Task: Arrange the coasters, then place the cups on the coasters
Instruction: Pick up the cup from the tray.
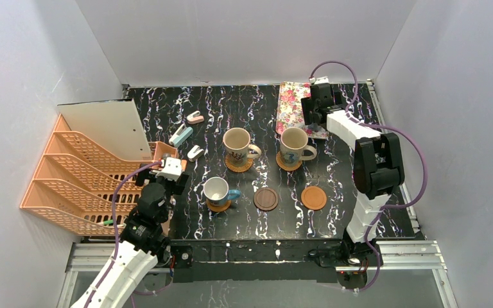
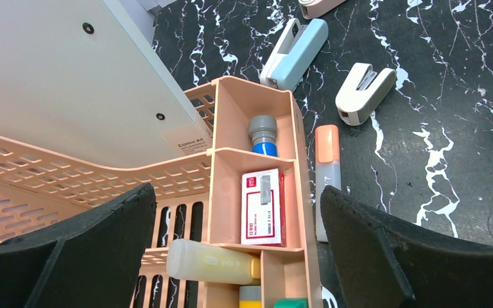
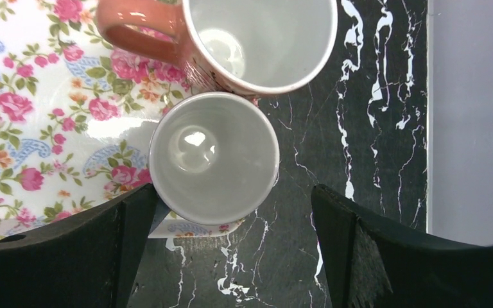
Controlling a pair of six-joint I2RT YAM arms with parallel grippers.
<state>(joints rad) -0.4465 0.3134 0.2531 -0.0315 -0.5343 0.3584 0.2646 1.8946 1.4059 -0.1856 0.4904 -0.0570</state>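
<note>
Two large beige patterned ceramic mugs (image 1: 237, 142) stand mid-tabletop, each on a woven orange rattan coaster (image 1: 239, 165). At their 7 o'clock, a small blue-handled mug (image 1: 217, 190) sits on a smooth orange-brown coaster (image 1: 219, 206). At its 3 o'clock lie a bare dark brown coaster (image 1: 266, 199) and a second orange-brown coaster (image 1: 313, 197).

At the tabletop's 1 o'clock, a reddish-handled cup (image 3: 263, 38) touches a white-lined cup (image 3: 213, 157) at the edge of the pink floral tray (image 3: 38, 96). The right gripper (image 3: 231, 212) hangs over them, jaws wide apart and empty.

The left gripper (image 2: 237, 199), jaws likewise spread and empty, is above a peach plastic organiser (image 2: 302, 192). Its compartments hold a grey-capped blue tube (image 2: 263, 135) and a red-and-white box (image 2: 262, 208) with unreadable print. A sticker (image 2: 191, 142) nearby reads "Comix".
</note>
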